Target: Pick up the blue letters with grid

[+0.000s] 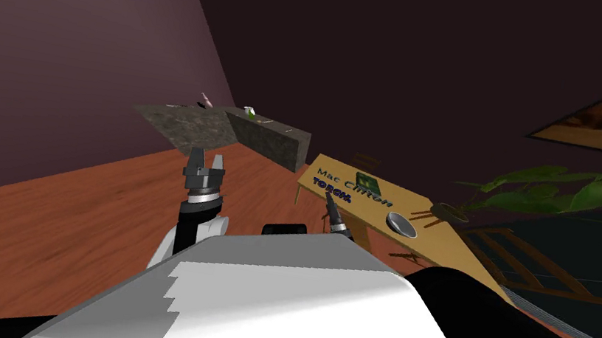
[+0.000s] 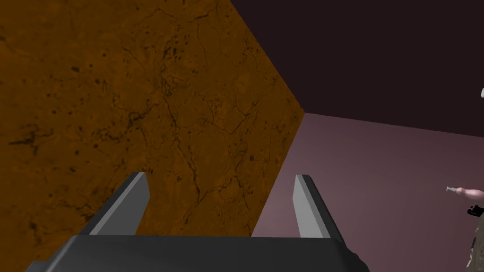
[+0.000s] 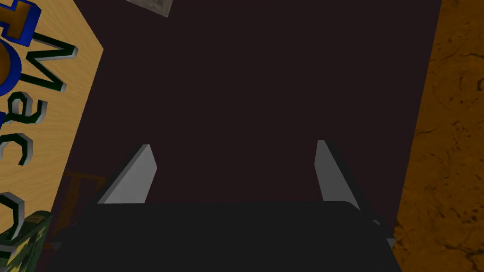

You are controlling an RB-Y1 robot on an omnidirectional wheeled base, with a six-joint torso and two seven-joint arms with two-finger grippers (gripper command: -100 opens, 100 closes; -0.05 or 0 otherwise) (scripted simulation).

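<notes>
Head view: the blue letters (image 1: 330, 191) lie flat on the tan worktop (image 1: 368, 216) near its closer edge, just beside a row of dark green letters (image 1: 356, 188); no grid can be made out on them. The right gripper (image 1: 328, 201) hovers close over them, and the left gripper (image 1: 207, 158) is well apart above the floor (image 1: 61, 217). Left wrist view: the fingers (image 2: 307, 208) stand apart, holding nothing. Right wrist view: the fingers (image 3: 132, 179) are spread and empty, with the blue letters (image 3: 15, 63) off to one side. They look thin, stiff and light, so they will likely slide. Pinching across one raised stroke at the row's end seems the surest hold.
</notes>
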